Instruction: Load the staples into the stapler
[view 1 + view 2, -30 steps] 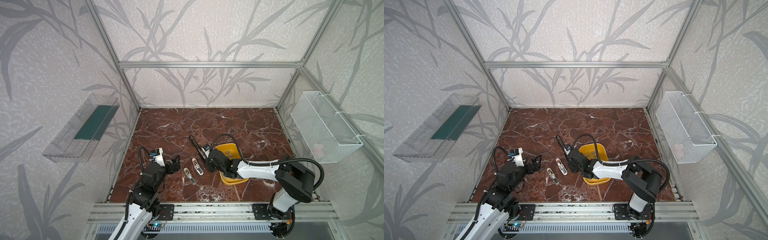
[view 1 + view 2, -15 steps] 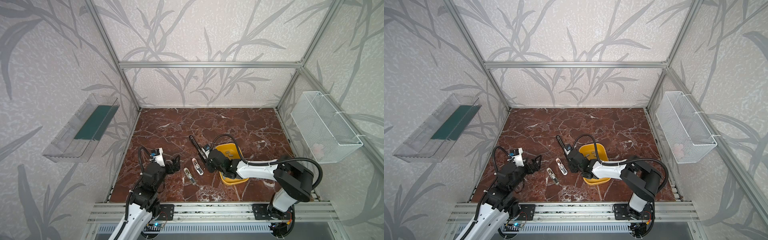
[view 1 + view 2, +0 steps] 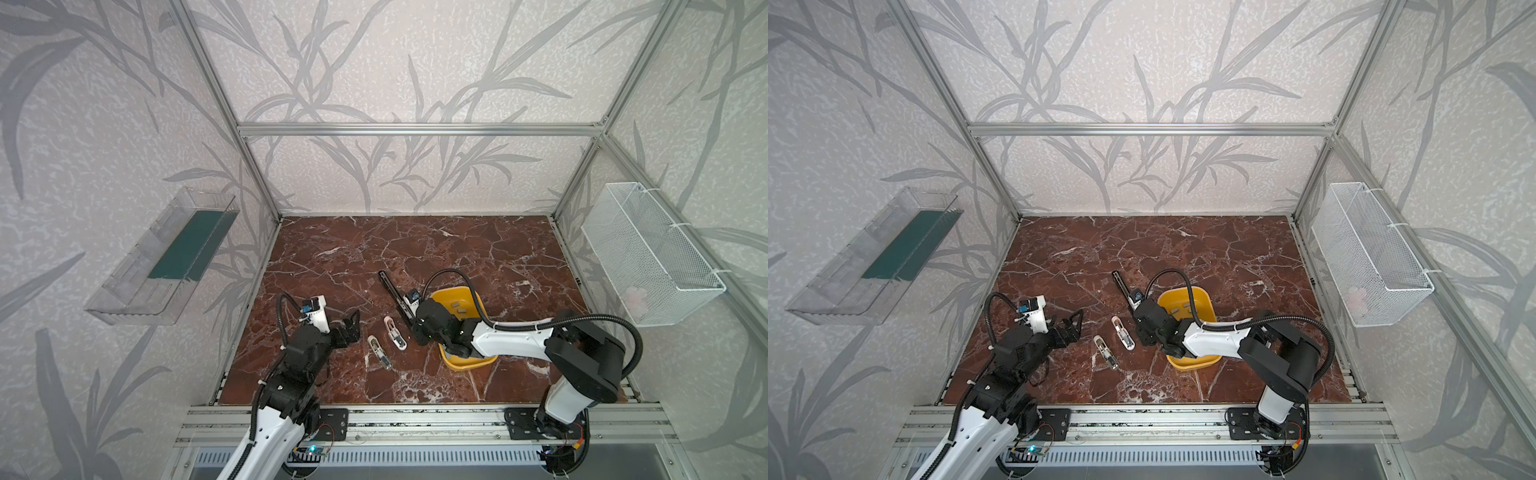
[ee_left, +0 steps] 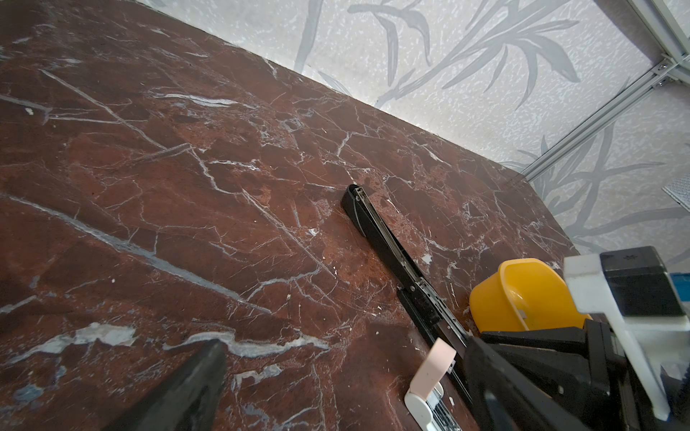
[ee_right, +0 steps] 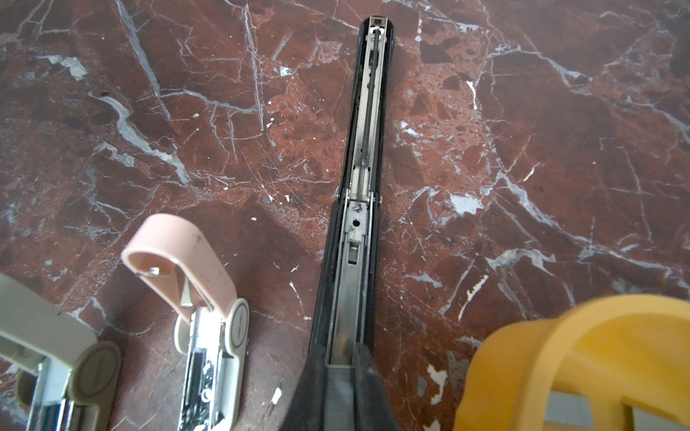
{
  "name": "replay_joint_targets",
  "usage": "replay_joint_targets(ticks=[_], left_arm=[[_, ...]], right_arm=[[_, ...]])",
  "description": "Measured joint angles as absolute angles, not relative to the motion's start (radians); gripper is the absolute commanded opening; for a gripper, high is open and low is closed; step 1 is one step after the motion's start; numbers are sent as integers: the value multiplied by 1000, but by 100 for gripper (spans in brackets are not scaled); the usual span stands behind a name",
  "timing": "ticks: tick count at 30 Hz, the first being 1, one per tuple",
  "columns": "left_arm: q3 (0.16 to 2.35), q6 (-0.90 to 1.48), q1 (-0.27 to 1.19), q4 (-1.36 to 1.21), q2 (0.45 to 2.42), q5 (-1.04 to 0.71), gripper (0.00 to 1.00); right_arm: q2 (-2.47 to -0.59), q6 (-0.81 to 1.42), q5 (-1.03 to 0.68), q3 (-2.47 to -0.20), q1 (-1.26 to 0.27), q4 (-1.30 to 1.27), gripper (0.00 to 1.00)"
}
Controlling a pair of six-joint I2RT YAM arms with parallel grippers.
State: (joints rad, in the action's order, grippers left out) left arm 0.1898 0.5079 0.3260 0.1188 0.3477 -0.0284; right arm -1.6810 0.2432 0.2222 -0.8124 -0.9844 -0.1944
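Red-brown marble surface [image 3: 415, 249], as you had it laid out.
- Black stapler [image 5: 367, 112]: opened out flat, channel up, just beside the yellow bowl [image 3: 465, 362].
- Staples [image 3: 459, 306]: loose grey strips inside that bowl.
- Your right end effector [image 5: 341, 367]: clenched on a grey staple strip [image 5: 340, 395] at the near end of the black stapler's channel.
- Pink stapler [image 5: 194, 276] and beige stapler [image 5: 44, 328]: both open, between your arms.
- Your left end effector [image 3: 352, 328]: released, holding nothing, near the beige stapler.
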Motion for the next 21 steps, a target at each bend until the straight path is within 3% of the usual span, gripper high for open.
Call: replay_joint_targets(ticks=[21], left_arm=[[190, 508, 326, 119, 347, -28, 99]], right_arm=[[-1676, 389, 236, -812, -1004, -139, 4]])
